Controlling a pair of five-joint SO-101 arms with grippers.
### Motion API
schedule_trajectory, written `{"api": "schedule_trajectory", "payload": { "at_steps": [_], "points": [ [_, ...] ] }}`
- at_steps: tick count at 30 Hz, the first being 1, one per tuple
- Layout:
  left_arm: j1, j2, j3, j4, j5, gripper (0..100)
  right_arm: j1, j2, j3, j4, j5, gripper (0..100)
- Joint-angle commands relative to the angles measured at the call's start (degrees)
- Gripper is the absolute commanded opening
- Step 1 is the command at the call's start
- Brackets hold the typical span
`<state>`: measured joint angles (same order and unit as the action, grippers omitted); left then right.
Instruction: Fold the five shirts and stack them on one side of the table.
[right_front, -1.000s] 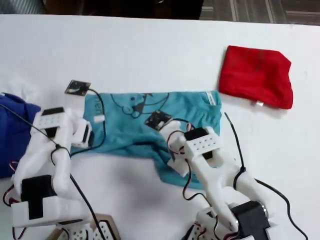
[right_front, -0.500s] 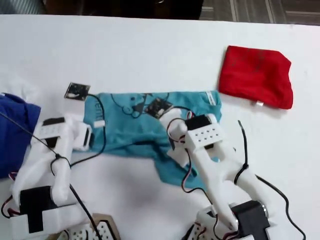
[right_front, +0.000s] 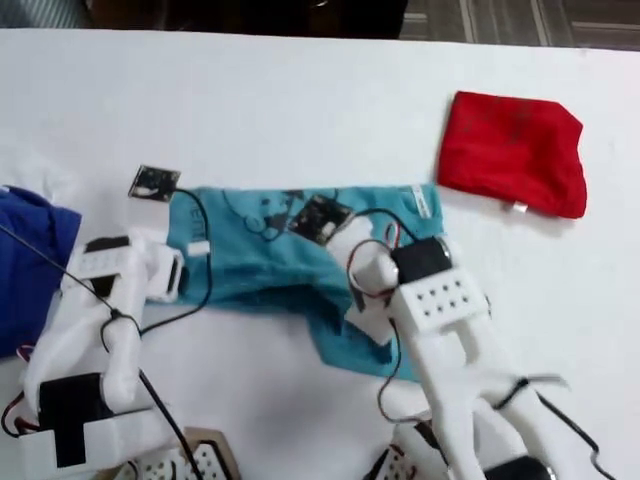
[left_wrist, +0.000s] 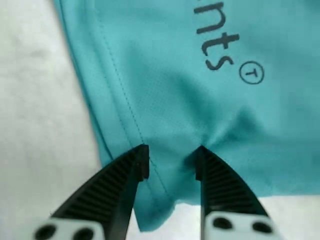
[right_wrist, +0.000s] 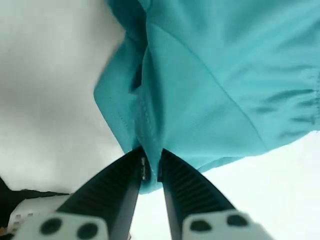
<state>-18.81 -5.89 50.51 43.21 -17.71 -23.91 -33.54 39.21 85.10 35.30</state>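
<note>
three shirts lay on the white worktop (right_front: 300, 100). teal shirt (right_front: 260, 255) spread flat near the middle, print up, long side running across the worktop. red shirt (right_front: 515, 150) folded at the far right, apart from the teal one. blue shirt (right_front: 30, 260) bunched at the left edge, just beside the left arm (right_front: 100, 300).

left gripper (left_wrist: 170, 162) sat at the teal shirt's left hem, fingers (left_wrist: 125, 172) spread apart and straddling the stitched edge, cloth puckered at one tip, not pinched. right gripper (right_wrist: 150, 165) was clenched on a doubled fold of the teal shirt at its near edge, fabric squeezed between the ribbed pads.

right arm (right_front: 445, 310) lay over the shirt's near right part and hid it. a black cable (right_front: 209, 255) looped across the shirt's left part. small black board (right_front: 155, 183) sat at the shirt's far left corner, another board (right_front: 320, 217) rested over the print near the middle.
</note>
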Motion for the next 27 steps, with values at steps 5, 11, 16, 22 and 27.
{"api": "schedule_trajectory", "payload": {
  "at_steps": [5, 11, 16, 22, 27],
  "points": [
    [0.79, 0.00, 0.04, -2.20, 0.18, 17, -0.13, -6.29, 12.22, -4.35, 0.79, 1.8],
    [0.79, 0.00, 0.04, -2.20, 0.18, 17, -0.04, -6.37, 20.31, -14.20, 0.88, 4.3],
    [0.79, 0.00, 0.04, -2.20, 0.18, 17, 0.31, -6.90, 18.11, -11.21, 1.58, 26.1],
    [0.79, 0.00, 0.04, -2.20, 0.18, 17, 0.48, -6.90, 3.52, 3.30, 6.42, 24.8],
    [0.79, 0.09, -0.04, -2.20, 0.18, 17, 2.33, -6.29, -2.73, -0.31, 6.07, 16.1]
  ]
}}
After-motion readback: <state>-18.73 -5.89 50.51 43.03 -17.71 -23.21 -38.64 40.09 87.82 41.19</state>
